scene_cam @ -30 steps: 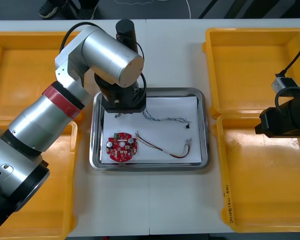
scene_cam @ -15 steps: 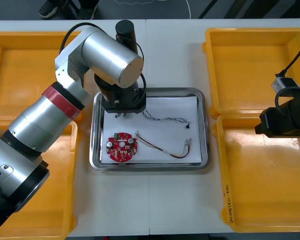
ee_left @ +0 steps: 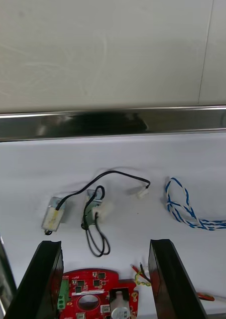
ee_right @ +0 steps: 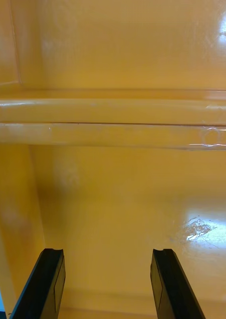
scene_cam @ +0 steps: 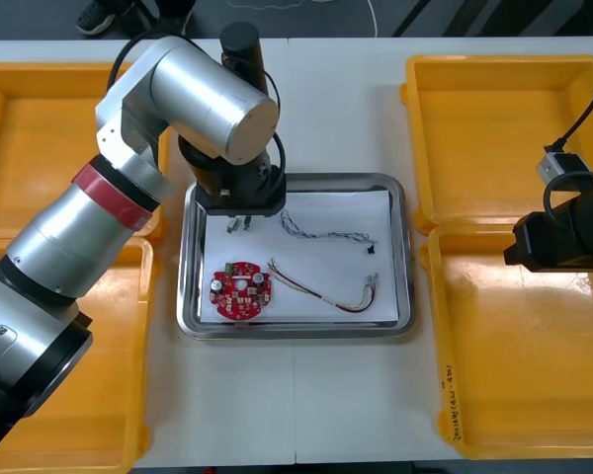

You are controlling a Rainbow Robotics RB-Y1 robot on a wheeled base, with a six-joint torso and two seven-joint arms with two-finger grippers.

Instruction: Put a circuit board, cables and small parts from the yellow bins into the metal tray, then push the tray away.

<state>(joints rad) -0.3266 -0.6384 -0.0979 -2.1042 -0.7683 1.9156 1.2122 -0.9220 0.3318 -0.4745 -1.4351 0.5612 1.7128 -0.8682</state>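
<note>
- Red circuit board lay in the near-left part of the metal tray, which sat mid-table between the yellow bins.
- Blue-white cable and red-yellow cable lay on the tray's white liner to the right of the board.
- Black cable with a small metal part on it lay between the board and the tray's far rim.
- My left claw hung over the tray's far-left part, fingers apart and gripping nothing, with the black cable just past the tips.
- My right claw was parked over a right-side bin, fingers apart, nothing between them.
- I judged loading about done, with the push left.
- Risk: dropping straight down could hook the black cable's loop on a finger and drag it out.
- Risk: an off-centre shove on the slick rim could twist the tray or let the claw slip off.
</note>
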